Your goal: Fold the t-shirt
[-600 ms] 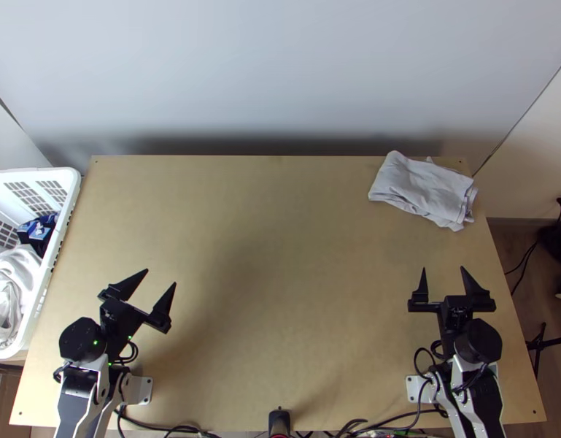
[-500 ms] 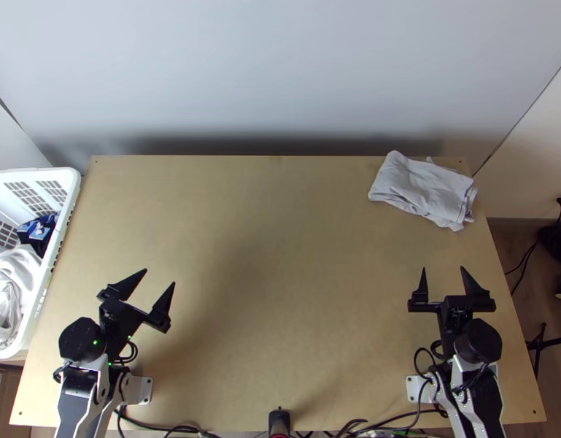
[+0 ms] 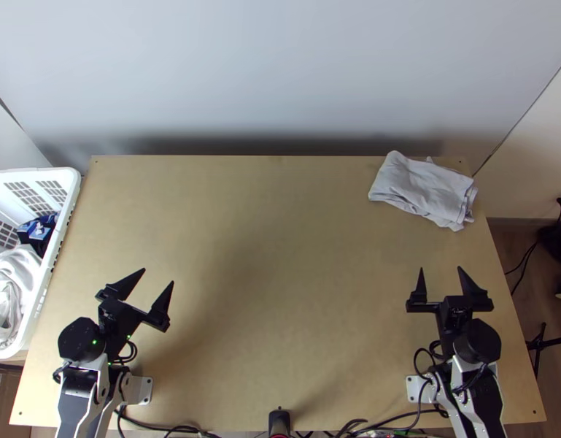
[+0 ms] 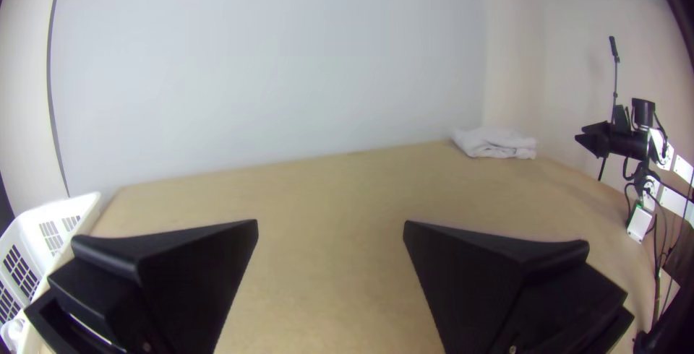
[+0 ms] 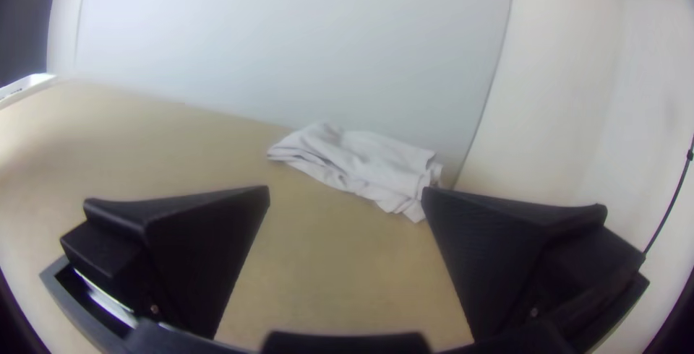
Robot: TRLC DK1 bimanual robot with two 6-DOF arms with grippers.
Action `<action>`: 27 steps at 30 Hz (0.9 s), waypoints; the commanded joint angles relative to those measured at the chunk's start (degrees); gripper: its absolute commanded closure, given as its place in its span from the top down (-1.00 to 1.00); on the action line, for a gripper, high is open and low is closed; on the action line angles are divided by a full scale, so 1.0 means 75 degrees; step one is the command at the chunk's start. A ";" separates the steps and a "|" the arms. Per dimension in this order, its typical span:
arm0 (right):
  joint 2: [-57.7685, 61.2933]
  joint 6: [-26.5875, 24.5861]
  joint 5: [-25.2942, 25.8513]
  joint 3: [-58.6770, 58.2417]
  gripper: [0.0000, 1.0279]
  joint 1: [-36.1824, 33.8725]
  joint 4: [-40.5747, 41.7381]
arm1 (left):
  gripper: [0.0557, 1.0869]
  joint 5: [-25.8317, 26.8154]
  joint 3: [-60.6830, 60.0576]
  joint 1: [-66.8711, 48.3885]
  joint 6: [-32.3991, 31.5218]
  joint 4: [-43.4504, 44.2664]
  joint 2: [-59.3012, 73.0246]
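A pale grey-white shirt lies folded into a rumpled bundle at the table's back right corner, its layered edges facing right. Near the table's front left, well away from it, is my left gripper, open and holding nothing. My right gripper stands open and bare at the front right, nearer the table's front than the cloth. The left wrist view has the left gripper with fingers wide apart and the bundle far off. In the right wrist view, the cloth lies beyond the spread right gripper.
A white basket with white cloth and a dark blue item stands at the left edge. A wall rises behind the table. Cables run along the front edge.
The left gripper has shifted very slightly to the left. The right gripper has also edged a touch left. The shirt has stayed where it was.
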 commanded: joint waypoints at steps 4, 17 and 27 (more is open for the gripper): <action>-0.0010 0.0398 -0.0070 0.0008 0.90 0.0297 0.0012 | 0.90 -0.0204 0.0005 0.0028 -0.0078 0.0011 0.0022; -0.0034 0.1101 -0.0058 0.0079 0.90 -0.0031 0.0387 | 0.90 -0.1985 0.0192 -0.0253 -0.0582 0.0152 0.0303; 0.0130 0.0211 -0.0034 0.1696 0.90 -0.1004 -0.0469 | 0.90 -0.1927 0.3883 -0.0136 -0.1766 -0.2942 0.4803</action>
